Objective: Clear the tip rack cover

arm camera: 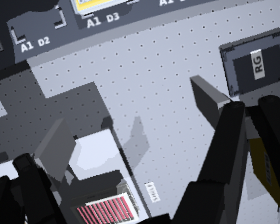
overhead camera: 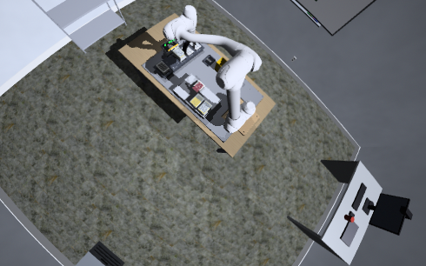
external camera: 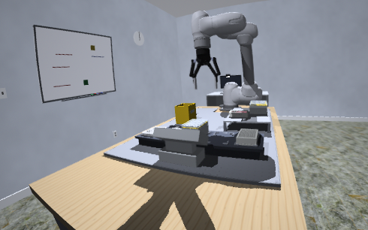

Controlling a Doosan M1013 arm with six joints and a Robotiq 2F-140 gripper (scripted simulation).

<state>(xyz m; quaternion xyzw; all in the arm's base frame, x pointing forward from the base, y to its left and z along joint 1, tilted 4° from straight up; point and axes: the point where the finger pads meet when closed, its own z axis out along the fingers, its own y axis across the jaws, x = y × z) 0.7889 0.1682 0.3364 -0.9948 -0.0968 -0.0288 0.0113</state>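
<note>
The yellow waste bin (external camera: 185, 112) (arm camera: 267, 163) stands upright on the deck behind the rack, and its edge shows behind my right finger. My gripper (external camera: 204, 77) hangs high above the deck, open and empty. Its dark fingers frame the wrist view.
D2 (arm camera: 31, 39) is empty. The dark regrip nest RG (arm camera: 251, 66) is on the deck to the right. The shelf below me holds a white piece (arm camera: 98, 156) and a red plate (arm camera: 107, 212). A grey reservoir (external camera: 247, 137) stands at the row's end.
</note>
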